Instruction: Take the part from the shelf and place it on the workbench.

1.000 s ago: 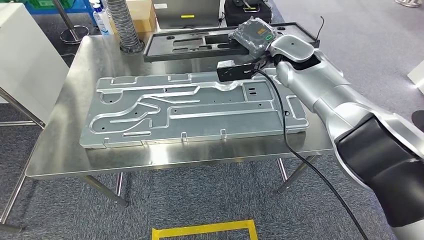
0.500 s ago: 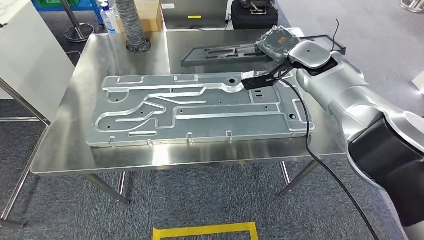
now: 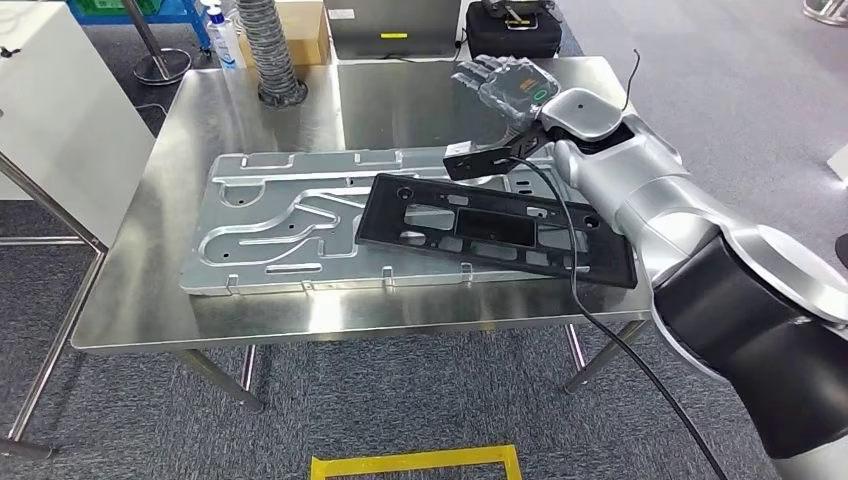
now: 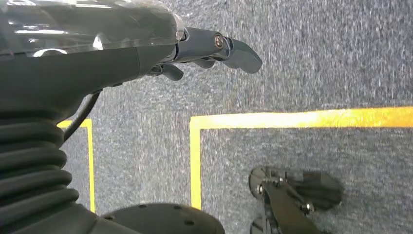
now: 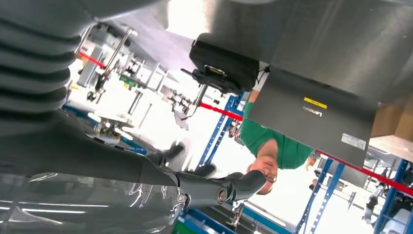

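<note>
The black flat part (image 3: 495, 228), a long frame with cut-outs, lies slanted on the big silver metal plate (image 3: 280, 220) that covers the steel workbench (image 3: 190, 110). My right hand (image 3: 505, 82) hovers above the bench's far right area, beyond the part, fingers spread and holding nothing. In the right wrist view its fingers (image 5: 219, 189) stretch out free against the room beyond the bench. My left hand (image 4: 204, 48) hangs over the grey carpet with nothing in it.
At the bench's far edge stand a laptop (image 3: 385, 25), a black case (image 3: 510, 20), a grey ribbed hose (image 3: 265, 50) and a bottle (image 3: 222, 25). A white cabinet (image 3: 50, 120) is at the left. Yellow floor tape (image 3: 415, 462) lies below. A person in green (image 5: 263, 141) stands beyond the bench.
The black part, held by my right hand at the bench's far side, now lies on the silver plate. The hand has let go and spread its fingers. The camera shifted slightly.
</note>
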Available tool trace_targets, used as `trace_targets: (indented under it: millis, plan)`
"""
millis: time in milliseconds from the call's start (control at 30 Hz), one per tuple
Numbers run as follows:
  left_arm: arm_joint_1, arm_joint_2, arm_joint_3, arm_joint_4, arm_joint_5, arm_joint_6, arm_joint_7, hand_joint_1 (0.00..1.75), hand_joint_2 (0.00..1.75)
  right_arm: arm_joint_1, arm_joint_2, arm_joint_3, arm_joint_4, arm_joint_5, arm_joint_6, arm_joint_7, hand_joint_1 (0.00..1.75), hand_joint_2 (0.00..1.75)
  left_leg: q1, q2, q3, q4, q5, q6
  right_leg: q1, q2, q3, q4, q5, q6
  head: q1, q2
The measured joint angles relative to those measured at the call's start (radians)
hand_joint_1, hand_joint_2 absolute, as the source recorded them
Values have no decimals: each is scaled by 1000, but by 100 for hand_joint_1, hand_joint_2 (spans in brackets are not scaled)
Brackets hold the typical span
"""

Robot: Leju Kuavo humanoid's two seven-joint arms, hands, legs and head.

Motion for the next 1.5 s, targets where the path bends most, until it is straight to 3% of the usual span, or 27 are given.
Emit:
trace_targets:
  millis: [67, 133, 233, 300, 333, 400, 467, 600, 667, 733, 767, 800, 833, 933, 967, 1100, 1133, 1200, 1267, 1300, 1333, 1367, 1433, 1500]
  plan:
    - [1, 0, 0, 0, 2, -5, -3, 0, 0, 0, 12, -15, 9, -8, 3, -1, 0, 0, 1, 5, 0, 1, -3, -11, -1, 4, 2, -6, 5, -8, 0, 0]
    - [2, 0, 0, 0, 2, -7, -6, 0, 0, -1, 15, -28, 13, -15, 3, -3, 0, 0, 2, 7, -13, 36, -29, -22, -7, 6, 8, -14, 10, -17, 0, 0]
    - [5, 0, 0, 0, 2, -8, -8, 0, 0, 1, 5, -43, 14, -19, 3, -6, 0, 0, 9, 7, -88, 209, -110, -33, -8, 6, 12, -16, 11, -24, 0, 0]
    - [7, 0, 0, 0, 2, -9, -8, 0, 0, 7, -6, -50, 16, -19, 2, -6, 0, 0, 14, 8, -116, 269, -114, -37, -9, 7, 12, -13, 10, -24, 0, 0]
    - [7, 1, 0, 0, 3, -10, -9, 0, 0, 10, -11, -54, 16, -19, 1, -6, 0, 0, 17, 8, -105, 243, -92, -37, -9, 8, 12, -11, 9, -22, 0, 0]
    - [6, 2, 0, 0, 7, -11, -13, 0, 0, 10, -18, -63, 16, -21, -3, -6, 0, 0, 18, 8, -44, 120, -33, -34, -9, 10, 12, -6, 5, -16, 0, 0]
    - [3, 3, 0, 0, 11, -13, -16, 0, 0, 10, -22, -71, 17, -24, -7, -6, 0, 0, 16, 8, 1, 27, -10, -27, -7, 11, 7, 0, 3, -6, 0, 0]
    - [4, 3, 0, 0, 14, -16, -17, 0, 0, 11, -23, -82, 18, -25, -10, -6, 0, 0, 14, 8, 8, 1, -6, -6, -9, 11, 1, 5, 0, 15, 0, 0]
    - [3, 3, 1, 0, 20, -23, -18, 0, 0, 10, -16, -86, 19, -25, -13, -4, 0, 0, 15, 11, 10, -7, 2, 6, -11, 9, -26, 70, -45, 23, 0, 0]
    - [4, 3, 5, 0, 31, -40, -19, 0, 0, 11, -2, -93, 22, -25, -15, 0, 0, 0, 12, 15, 7, -7, 7, 11, -11, 9, -82, 196, -113, 28, 0, 0]
    - [6, 3, 8, 0, 36, -50, -20, 0, 0, 12, 6, -97, 25, -25, -15, 3, 0, 0, 11, 16, 5, -7, 9, 13, -12, 8, -105, 248, -134, 30, 0, 0]
    - [8, 3, 10, 0, 40, -59, -20, 0, 0, 12, 13, -101, 28, -26, -15, 6, 0, 0, 9, 18, 3, -6, 10, 13, -12, 8, -112, 269, -137, 31, 0, 0]
    - [11, 3, 11, 0, 42, -66, -20, 0, 0, 12, 20, -106, 31, -26, -15, 9, 0, 0, 9, 19, 1, -6, 12, 12, -12, 8, -100, 251, -121, 30, 0, 0]
    - [13, 3, 14, 0, 46, -76, -20, 0, 0, 2, 36, -121, 35, -26, -16, 15, 0, 0, 6, 19, -5, -2, 16, 6, -9, 11, 4, 62, -39, 20, 0, 0]
    - [13, 3, 14, 0, 46, -77, -20, 0, 0, -2, 40, -126, 37, -25, -17, 18, 0, 0, 5, 19, -7, -1, 19, 1, -7, 13, 24, 19, -24, 14, 0, 0]
    - [16, 3, 16, 0, 47, -82, -23, 0, 0, -10, 47, -140, 41, -9, -28, 46, 0, 0, 5, 18, -16, 2, 24, -21, -3, 16, 23, -7, 1, -11, 0, 0]
    - [17, 3, 17, 0, 47, -83, -24, 0, 0, -12, 46, -144, 43, -4, -33, 53, 0, 0, 6, 16, -24, 20, 4, -25, -5, 16, 19, -11, 9, -19, 0, 0]
    - [22, 3, 19, 0, 47, -89, -28, 0, 0, -20, 44, -155, 44, 2, -39, 64, 0, 0, 10, 12, -57, 121, -77, -29, -8, 18, 5, -15, 26, -28, 0, 0]
    - [28, 3, 21, 0, 45, -97, -31, 0, 0, -26, 39, -173, 46, 2, -40, 69, 0, 0, 13, 11, -88, 253, -156, -32, -7, 24, -17, -13, 42, -31, 0, 0]
    - [31, 3, 22, 0, 42, -100, -31, 0, 0, -26, 36, -182, 47, 2, -40, 71, 0, 0, 15, 10, -86, 285, -172, -33, -7, 29, -29, -11, 50, -30, 0, 0]
    - [32, 4, 22, 0, 39, -103, -32, 0, 0, -26, 34, -191, 48, 4, -41, 73, 0, 0, 16, 10, -65, 277, -170, -32, -7, 34, -41, -9, 58, -28, 0, 0]
    - [33, 4, 22, 0, 36, -106, -32, 0, 0, -26, 32, -201, 49, 6, -42, 73, 0, 0, 18, 11, -24, 230, -154, -31, -8, 40, -52, -7, 67, -26, 0, 0]
    - [32, 5, 22, 0, 32, -109, -33, 0, 0, -27, 31, -222, 50, 12, -45, 74, 0, 0, 15, 16, 77, 84, -124, -26, -6, 49, -72, -2, 83, -19, 0, 0]
    - [29, 6, 22, 0, 30, -111, -34, 0, 0, -29, 29, -242, 51, 16, -49, 78, 0, 0, 6, 23, 125, 5, -112, -22, -4, 55, -86, -2, 101, -9, 0, 0]
